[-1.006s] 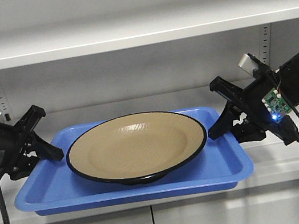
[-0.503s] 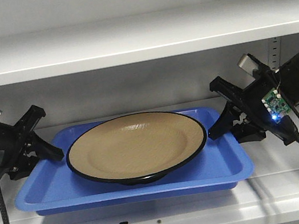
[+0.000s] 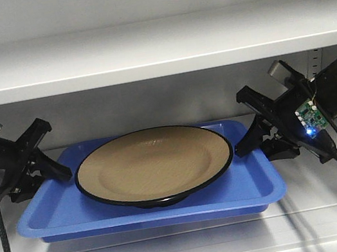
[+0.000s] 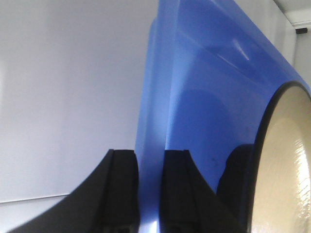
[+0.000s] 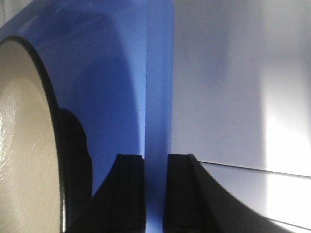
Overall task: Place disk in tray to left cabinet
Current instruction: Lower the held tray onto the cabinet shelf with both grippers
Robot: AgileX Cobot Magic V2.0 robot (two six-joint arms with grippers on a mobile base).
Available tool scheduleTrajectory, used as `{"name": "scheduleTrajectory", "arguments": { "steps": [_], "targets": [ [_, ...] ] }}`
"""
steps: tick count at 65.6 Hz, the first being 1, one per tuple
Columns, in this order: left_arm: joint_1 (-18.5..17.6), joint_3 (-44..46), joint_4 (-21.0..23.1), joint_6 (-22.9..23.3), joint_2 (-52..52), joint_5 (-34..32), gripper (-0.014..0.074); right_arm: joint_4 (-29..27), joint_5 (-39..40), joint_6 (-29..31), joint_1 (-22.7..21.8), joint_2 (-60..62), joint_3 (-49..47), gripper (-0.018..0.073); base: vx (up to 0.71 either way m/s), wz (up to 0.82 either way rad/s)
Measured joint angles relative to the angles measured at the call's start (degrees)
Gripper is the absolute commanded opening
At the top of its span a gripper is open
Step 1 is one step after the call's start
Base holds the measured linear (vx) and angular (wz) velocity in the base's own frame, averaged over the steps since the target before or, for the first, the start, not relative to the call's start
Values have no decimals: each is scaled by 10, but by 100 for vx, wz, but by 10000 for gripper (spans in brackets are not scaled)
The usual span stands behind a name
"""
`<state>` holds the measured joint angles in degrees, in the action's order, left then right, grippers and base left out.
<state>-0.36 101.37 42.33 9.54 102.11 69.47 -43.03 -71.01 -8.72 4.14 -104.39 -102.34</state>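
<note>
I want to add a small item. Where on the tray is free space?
Little. The disk fills most of the tray; only the left and right ends and a narrow front strip are bare. Both short lips are taken by the left gripper and right gripper.

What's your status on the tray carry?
Left gripper and right gripper each shut on a tray end lip. Disk sits centered in tray. Tray between cabinet shelves; nothing seen blocking.

The left gripper (image 3: 56, 175) pinches the left rim of the tray (image 3: 152, 217), one finger either side of the lip. The right gripper (image 3: 245, 145) mirrors it on the tray's right rim, its dark arm reaching in from the right.
</note>
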Motion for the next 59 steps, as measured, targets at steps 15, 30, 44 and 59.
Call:
{"name": "scheduleTrajectory", "arguments": {
  "steps": [15,30,44,59],
  "targets": [
    [0,0,7,0,0,-22,0,8,35,1,1,0,0,-5,0,0],
    [-9,0,-13,2,4,-23,0,45,78,1,9,0,0,-4,0,0],
    [-14,0,-26,6,30,-33,0,68,125,1,14,-2,0,-4,0,0],
    [-16,-1,-25,6,61,-53,3,73,134,1,15,-34,0,-2,0,0]
  ]
}}
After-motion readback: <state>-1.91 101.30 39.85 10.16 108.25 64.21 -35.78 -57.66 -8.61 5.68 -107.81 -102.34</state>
